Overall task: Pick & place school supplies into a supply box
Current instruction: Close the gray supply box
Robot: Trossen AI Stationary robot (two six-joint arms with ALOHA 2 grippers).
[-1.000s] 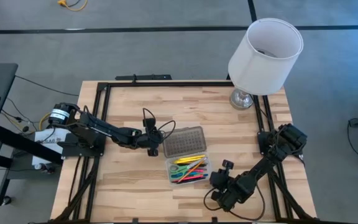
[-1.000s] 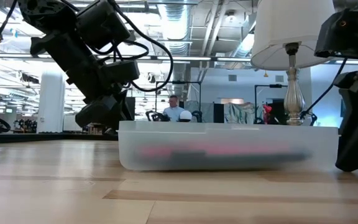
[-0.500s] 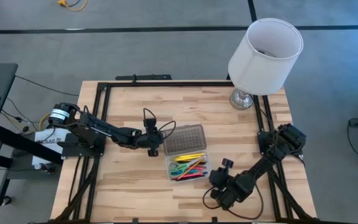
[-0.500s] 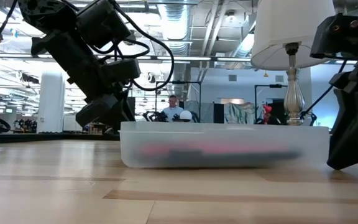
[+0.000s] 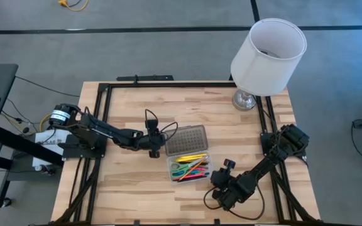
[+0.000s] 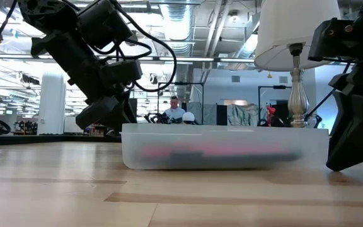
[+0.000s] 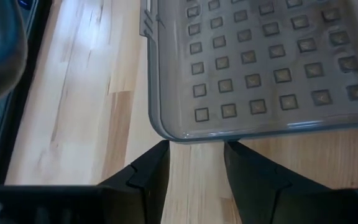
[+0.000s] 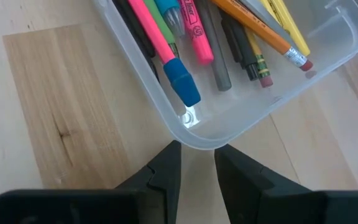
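The supply box (image 5: 189, 168) lies flat on the table, a clear tray holding several pens, pencils and markers (image 8: 185, 37). Its dotted lid (image 5: 186, 141) lies open on the far side. My left gripper (image 5: 156, 152) is open, and its tips (image 7: 196, 152) stand at the lid's left edge (image 7: 191, 135), near a corner. My right gripper (image 5: 217, 180) is open at the box's near right corner. In the low view the box (image 6: 225, 148) lies between my left gripper (image 6: 106, 116) and my right gripper (image 6: 351, 135). My left gripper's fingertips (image 7: 157, 155) stand just short of the lid's left edge; I cannot tell whether they touch it. My right gripper meets the box's rounded near right corner (image 8: 197, 140) with its open fingertips (image 8: 169, 162), one on either side. It slants down from the near right. The box rests flat on the table.
A white-shaded lamp (image 5: 266, 53) stands at the table's far right corner, its base (image 6: 298, 94) showing behind the box. Black frame rails (image 5: 102, 119) run along the table's edges. Bare wood lies to the near left of the box.
My right gripper has shifted a little toward the table's left, against the box's corner. The box's right end has gone with it, while its left end stayed in place. Both grippers keep the same gap.
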